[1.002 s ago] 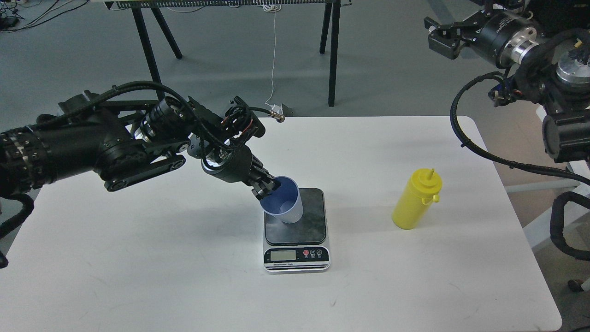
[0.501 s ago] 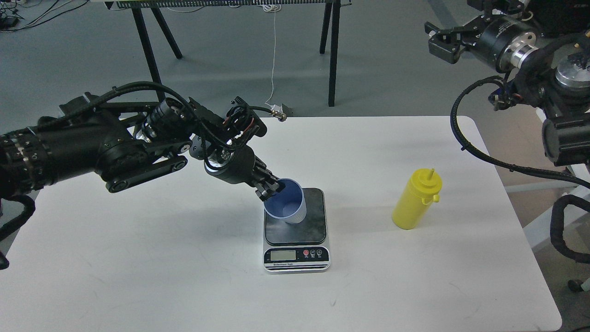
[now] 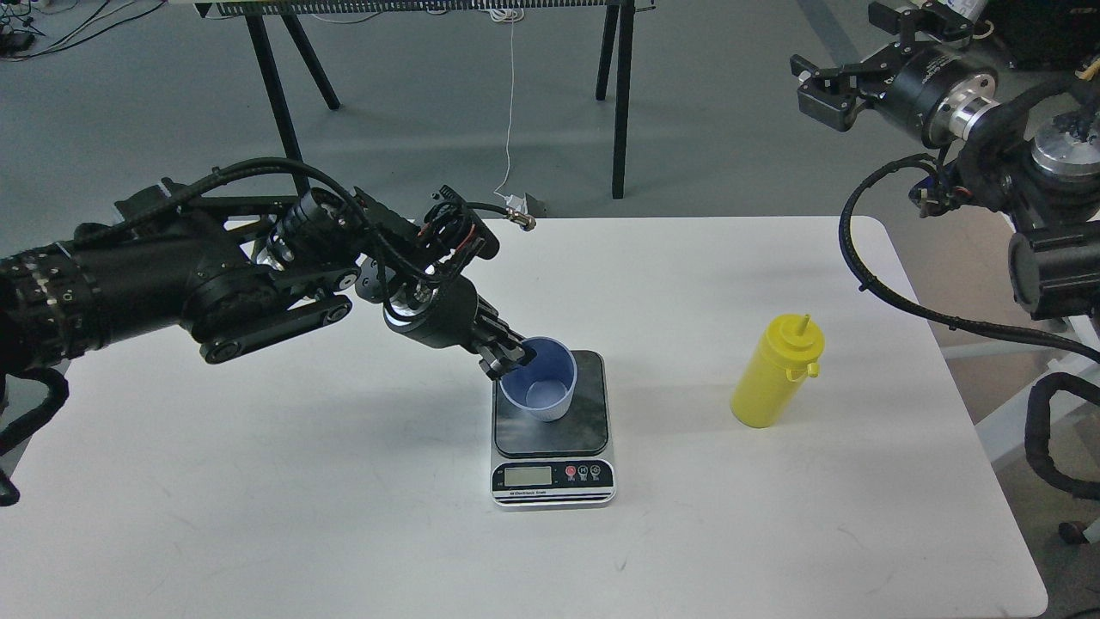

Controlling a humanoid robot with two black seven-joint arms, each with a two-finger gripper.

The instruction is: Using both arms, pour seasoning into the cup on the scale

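The light blue cup (image 3: 541,389) stands almost upright on the dark plate of the scale (image 3: 552,430), near the plate's back left. My left gripper (image 3: 509,355) is shut on the cup's left rim. The yellow seasoning bottle (image 3: 776,371) stands upright on the table right of the scale, its small cap hanging at the side. My right gripper (image 3: 823,79) is high at the upper right, beyond the table's far edge, empty, with its fingers apart.
The white table (image 3: 344,481) carries only the scale and bottle. Black legs of another table (image 3: 620,103) stand on the grey floor behind. My right arm's cable loops (image 3: 868,258) hang past the table's right edge.
My left gripper has brought the cup from a tilt to almost upright on the scale's plate. My right gripper has drifted slightly downward.
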